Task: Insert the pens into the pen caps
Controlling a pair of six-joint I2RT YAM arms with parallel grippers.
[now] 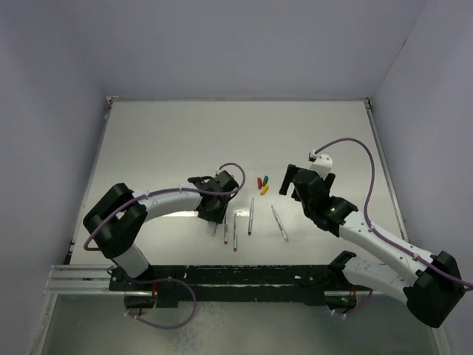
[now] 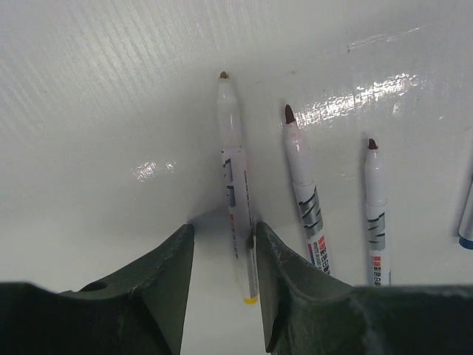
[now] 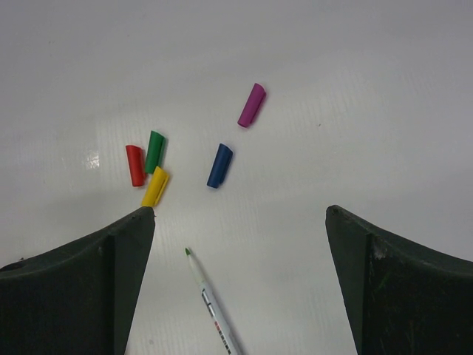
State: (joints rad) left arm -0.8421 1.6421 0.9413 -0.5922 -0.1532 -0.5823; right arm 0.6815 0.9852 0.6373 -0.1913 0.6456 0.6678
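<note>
On the table [image 1: 185, 133], pens [image 1: 250, 216] side by side in a row; behind its right end, caps [image 1: 261, 183] loosely clustered. Leftmost pen [image 2: 235, 185] between the fingers [image 2: 284, 281] of the left gripper [image 2: 222, 240].

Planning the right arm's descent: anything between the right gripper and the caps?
Nothing visible. The right gripper hangs open over the table; the caps lie just ahead of it, the green-tipped pen below it.
</note>
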